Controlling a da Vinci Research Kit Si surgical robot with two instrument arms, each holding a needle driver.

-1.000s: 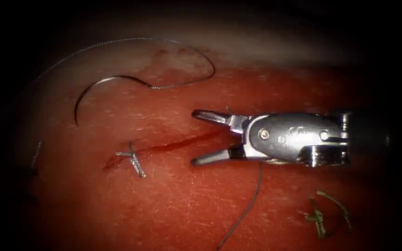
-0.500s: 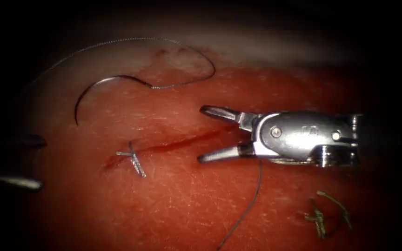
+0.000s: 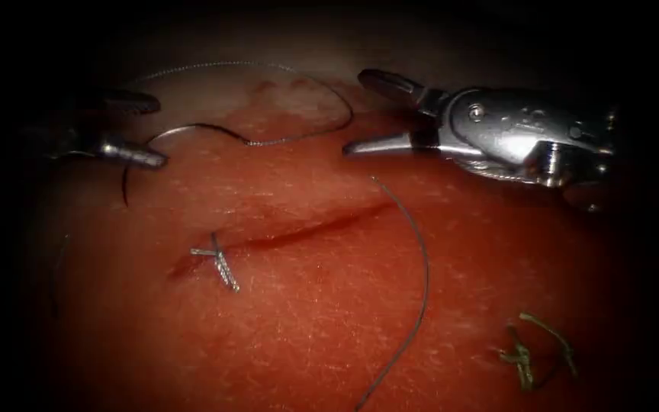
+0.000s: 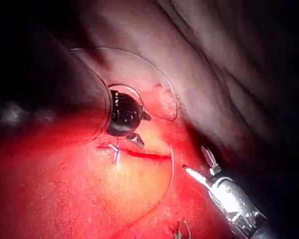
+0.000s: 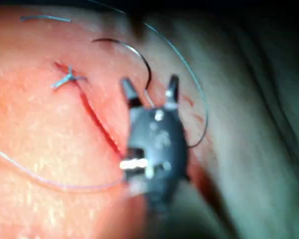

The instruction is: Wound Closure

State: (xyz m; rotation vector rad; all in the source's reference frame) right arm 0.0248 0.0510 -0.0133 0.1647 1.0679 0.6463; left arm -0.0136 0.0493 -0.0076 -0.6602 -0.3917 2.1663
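Your left tool is spread wide around the needle, holding nothing. Right tool gapes empty over the thread. Needle lies free on the tissue, left of the cut. Looks like needle pickup; needs a clean clamp.

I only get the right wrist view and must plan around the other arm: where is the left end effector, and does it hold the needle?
Observer: In the endoscope view the left end effector is open at the needle and holds nothing. The needle lies loose on the tissue, up and left of the cut. Your right end effector is open and empty too.
Operator: Anything loose outside my view?
Observer: Cut ends of thread lie on the tissue, right of the cut.
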